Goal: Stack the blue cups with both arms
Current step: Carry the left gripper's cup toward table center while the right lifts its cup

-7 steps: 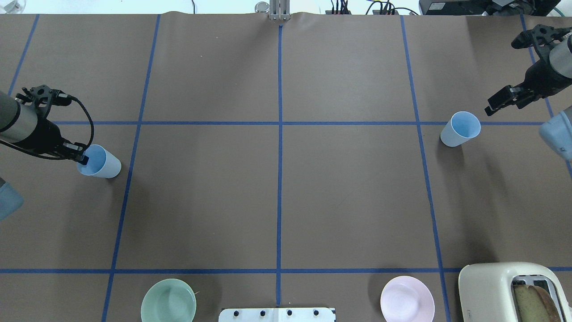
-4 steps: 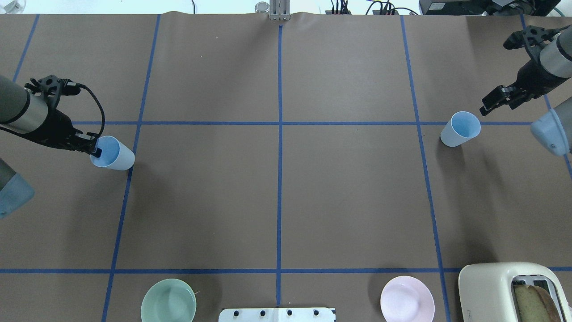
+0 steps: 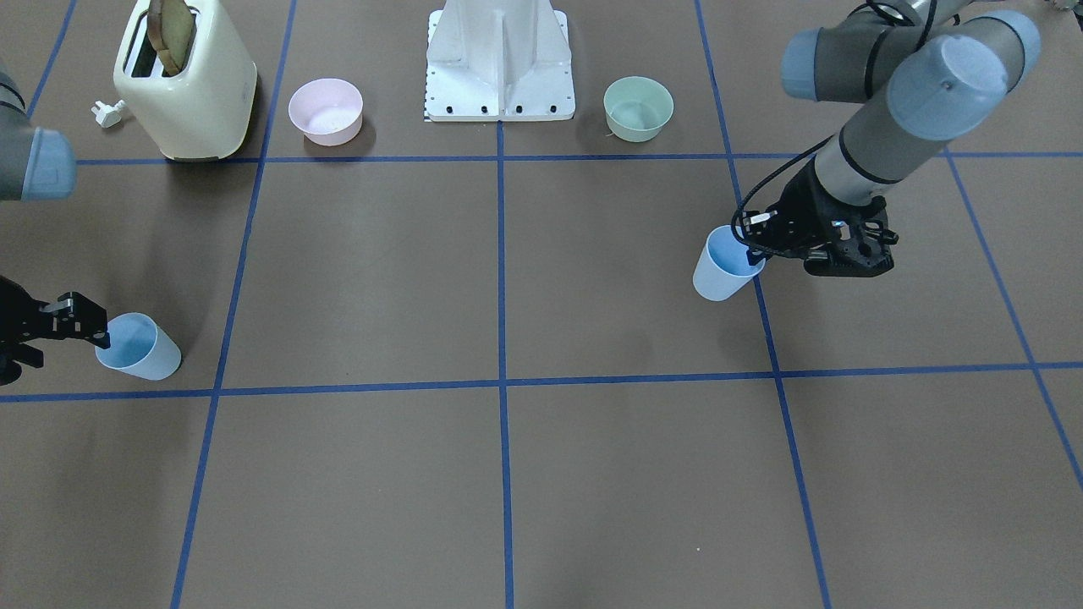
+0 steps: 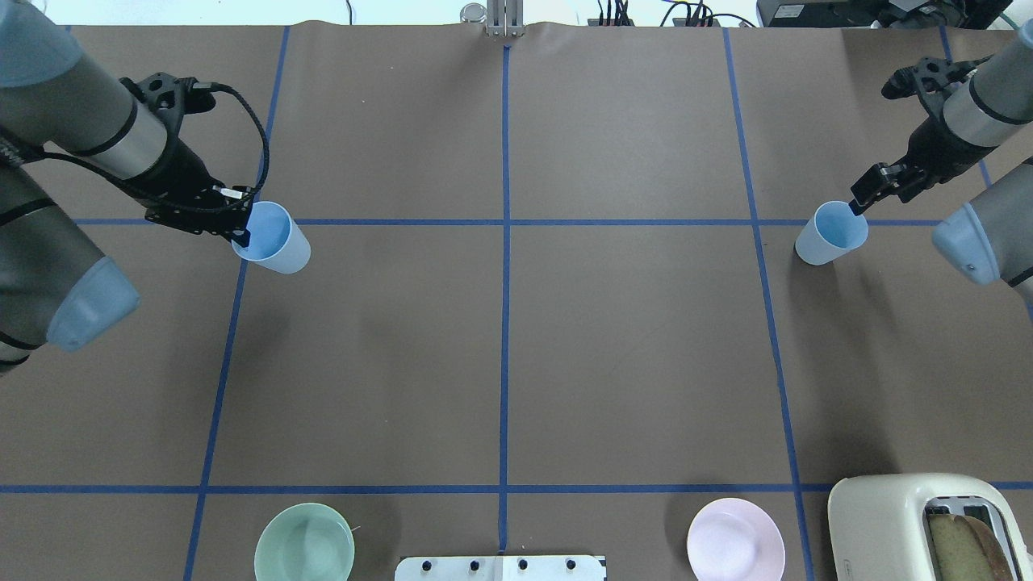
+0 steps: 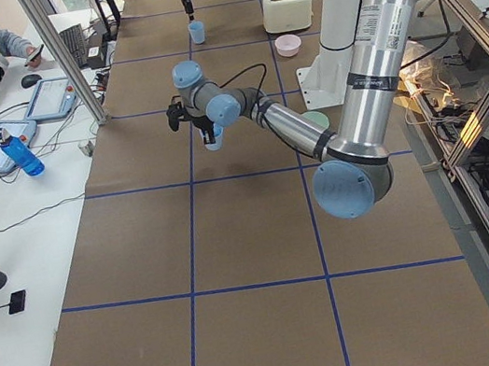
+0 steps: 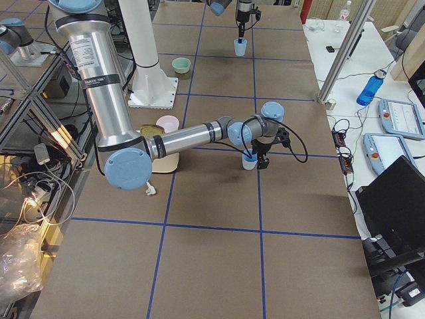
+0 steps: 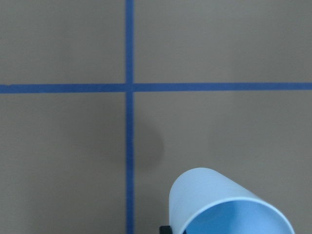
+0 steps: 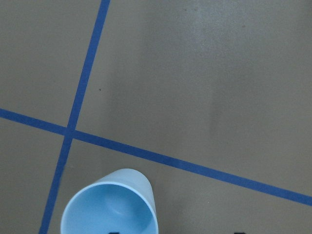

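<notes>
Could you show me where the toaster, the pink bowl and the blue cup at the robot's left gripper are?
toaster (image 3: 203, 110): front-facing view, on its cream side wall.
pink bowl (image 3: 326, 118): front-facing view, on its inner floor.
blue cup (image 4: 294, 256): overhead view, on its outer side wall.

Brown table (image 4: 629, 363) (blue-taped grid (image 4: 504, 323)), white side desk (image 5: 41, 266).

No lettering, brand or number can be read anywhere in the scene. The grey metallic left arm (image 5: 371, 66) and the grey metallic right arm (image 6: 99, 86) each carry black bands with white print, too small to make out.
</notes>
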Controlling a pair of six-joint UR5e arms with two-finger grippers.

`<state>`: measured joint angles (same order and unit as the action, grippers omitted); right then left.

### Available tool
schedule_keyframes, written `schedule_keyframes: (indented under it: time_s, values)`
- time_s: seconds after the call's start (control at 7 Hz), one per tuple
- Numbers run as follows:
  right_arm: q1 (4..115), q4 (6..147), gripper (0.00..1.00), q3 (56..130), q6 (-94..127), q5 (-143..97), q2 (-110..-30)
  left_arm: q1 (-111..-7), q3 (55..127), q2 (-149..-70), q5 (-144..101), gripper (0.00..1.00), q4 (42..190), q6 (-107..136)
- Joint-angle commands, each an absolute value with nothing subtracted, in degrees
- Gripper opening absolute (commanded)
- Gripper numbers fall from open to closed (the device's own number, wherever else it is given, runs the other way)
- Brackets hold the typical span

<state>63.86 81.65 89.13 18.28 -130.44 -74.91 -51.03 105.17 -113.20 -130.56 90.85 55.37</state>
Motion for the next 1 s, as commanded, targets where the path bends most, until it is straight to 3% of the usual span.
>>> schedule_keyframes:
  time_s: [0.0, 0.43, 0.86]
  values:
    - [63.02, 81.56, 0.83, 87.9, 18.28, -130.08, -74.62, -45.47, 104.68, -118.28, -128.43, 0.0, 88.86, 63.42]
    - [62.14, 77.26, 0.83, 85.26, 18.37, -130.08, -74.71, -40.45, 99.87, -125.31, -125.68, 0.0, 89.12, 70.21]
    - [61.17, 77.17, 0.65, 85.34, 18.28, -130.08, -74.71, -38.76, 95.63, -130.25, -125.68, 0.0, 89.65, 73.04]
